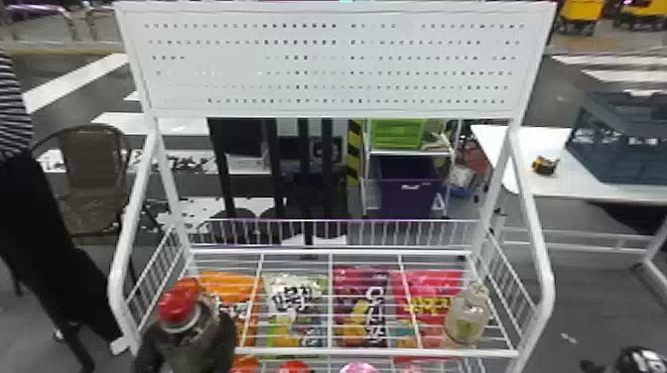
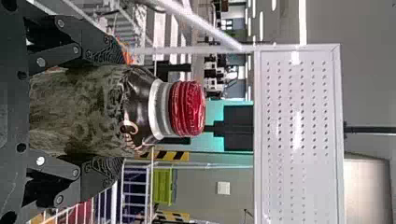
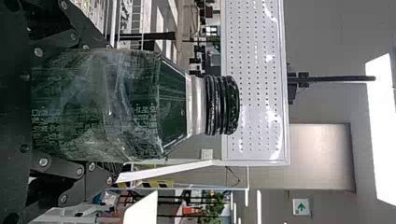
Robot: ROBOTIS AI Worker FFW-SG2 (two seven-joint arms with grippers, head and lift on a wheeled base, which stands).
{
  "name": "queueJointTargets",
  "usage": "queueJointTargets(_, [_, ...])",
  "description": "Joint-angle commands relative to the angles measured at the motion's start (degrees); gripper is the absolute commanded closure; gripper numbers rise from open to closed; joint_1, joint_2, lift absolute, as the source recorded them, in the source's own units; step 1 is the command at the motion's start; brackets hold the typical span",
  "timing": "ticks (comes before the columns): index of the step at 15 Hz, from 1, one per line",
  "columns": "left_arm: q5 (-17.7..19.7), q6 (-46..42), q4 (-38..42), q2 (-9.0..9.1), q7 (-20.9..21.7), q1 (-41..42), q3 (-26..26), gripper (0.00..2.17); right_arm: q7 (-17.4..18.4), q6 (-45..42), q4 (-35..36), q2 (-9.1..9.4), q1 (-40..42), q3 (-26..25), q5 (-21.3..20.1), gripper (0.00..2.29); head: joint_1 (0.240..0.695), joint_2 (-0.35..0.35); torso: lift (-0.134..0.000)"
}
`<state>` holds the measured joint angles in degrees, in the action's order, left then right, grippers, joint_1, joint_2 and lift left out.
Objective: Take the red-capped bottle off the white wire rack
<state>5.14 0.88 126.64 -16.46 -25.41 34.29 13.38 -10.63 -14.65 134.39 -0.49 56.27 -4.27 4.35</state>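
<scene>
While the left gripper (image 2: 113,111) clamps the red-capped bottle (image 1: 201,337) near the white wire rack (image 1: 117,278) and the right gripper (image 3: 114,107) grips a black-capped bottle (image 3: 93,100), one hasty sideways swing could clip that frame!

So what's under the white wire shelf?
Through the shelf you can see four packets: orange, green, purple and pink. The red-capped bottle covers part of the orange one, so that part is hidden.
</scene>
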Motion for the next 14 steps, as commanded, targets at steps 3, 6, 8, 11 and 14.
queueJointTargets(3, [0.9, -0.4, 5.5, 0.64, 4.8, 7.4, -10.5, 2.15, 0.0, 0.0, 0.2, 0.14, 0.0, 0.0, -0.1, 1.19, 0.499, 0.000, 0.000])
queueJointTargets(6, [1.5, -0.4, 5.2, 1.08, 5.9, 7.7, -12.2, 2.15, 0.1, 0.2, 0.4, 0.54, 0.0, 0.2, -0.7, 1.19, 0.499, 0.000, 0.000])
queueJointTargets(8, [1.5, -0.4, 4.9, 1.34, 6.0, 7.5, -12.2, 2.15, 0.1, 0.4, 0.4, 0.54, 0.0, 0.4, -0.7, 1.19, 0.499, 0.000, 0.000])
queueJointTargets(11, [1.5, -0.2, 5.5, 1.43, 6.0, 7.2, -12.1, 2.15, 0.1, 0.6, 0.5, 0.54, -0.1, 0.5, -0.7, 1.19, 0.499, 0.000, 0.000])
queueJointTargets(14, [1.5, 0.0, 6.0, 1.43, 6.0, 7.3, -12.1, 2.15, 0.1, 0.6, 0.5, 0.54, -0.2, 0.7, -0.8, 1.19, 0.499, 0.000, 0.000])
